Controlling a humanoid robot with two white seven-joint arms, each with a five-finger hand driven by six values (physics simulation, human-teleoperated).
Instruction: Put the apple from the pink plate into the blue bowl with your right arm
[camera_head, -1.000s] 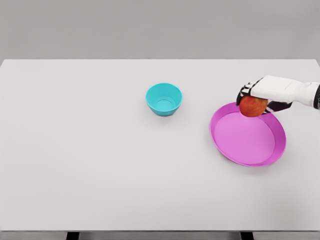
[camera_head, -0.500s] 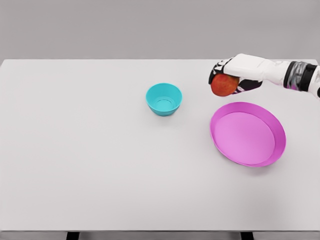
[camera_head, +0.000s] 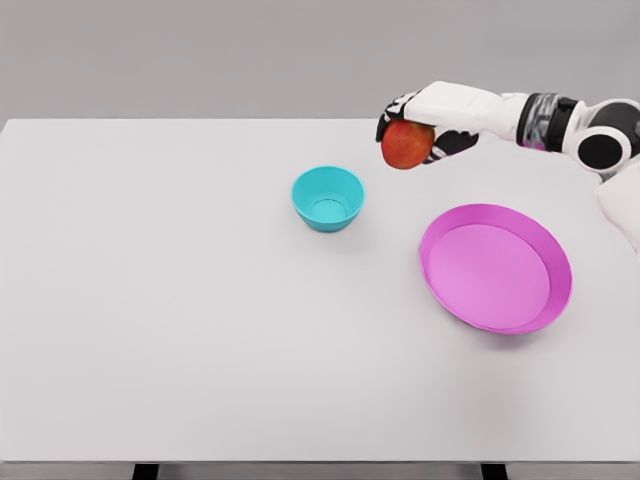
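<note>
Apple (camera_head: 406, 145) in right hand (camera_head: 428, 115), aloft.

Red apple (camera_head: 406, 145) aloft between bowl (camera_head: 328, 198) and plate (camera_head: 496, 267).

Single view: head camera, set high at the near edge of the worktop (camera_head: 150, 330), facing forward and down. Moderate distance; the full white top is in frame, far edge against a grey wall (camera_head: 200, 50). Right arm (camera_head: 560, 125) enters from the right.

The fingers (camera_head: 392, 108) hide the apple's (camera_head: 407, 146) top.
</note>
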